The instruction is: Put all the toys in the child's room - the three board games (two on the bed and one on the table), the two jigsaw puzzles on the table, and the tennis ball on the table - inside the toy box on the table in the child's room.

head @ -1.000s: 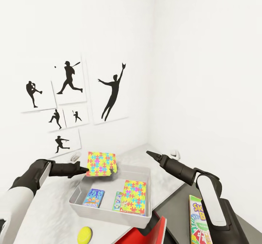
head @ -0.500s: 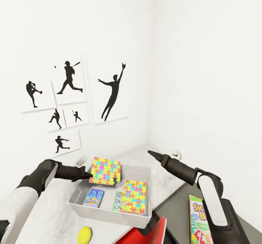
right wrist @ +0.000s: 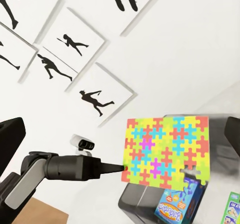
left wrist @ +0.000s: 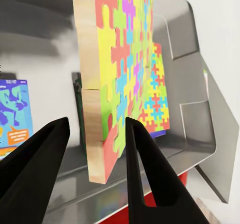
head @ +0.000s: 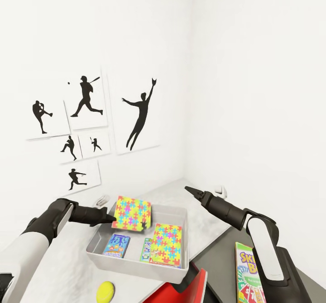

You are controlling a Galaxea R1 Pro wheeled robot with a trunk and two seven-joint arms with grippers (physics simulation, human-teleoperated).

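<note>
At the left, the left gripper (head: pixel 108 218) is seen clamped on one edge of a jigsaw puzzle (head: pixel 131 212), which is held nearly upright above the far left corner of the toy box (head: pixel 136 261), presumably so that it can be lowered past the rim. In the box lie a blue board game (head: pixel 116 245), a narrow box (head: pixel 145 249) and a second puzzle (head: pixel 166 244). The tennis ball (head: pixel 106 290) rests on the table (head: pixel 68 267) just in front of the box. At the right, the right gripper (head: pixel 189 190) is held clear; its jaws are wide open. A green-edged board game (head: pixel 248 273) lies on the dark corner section.
</note>
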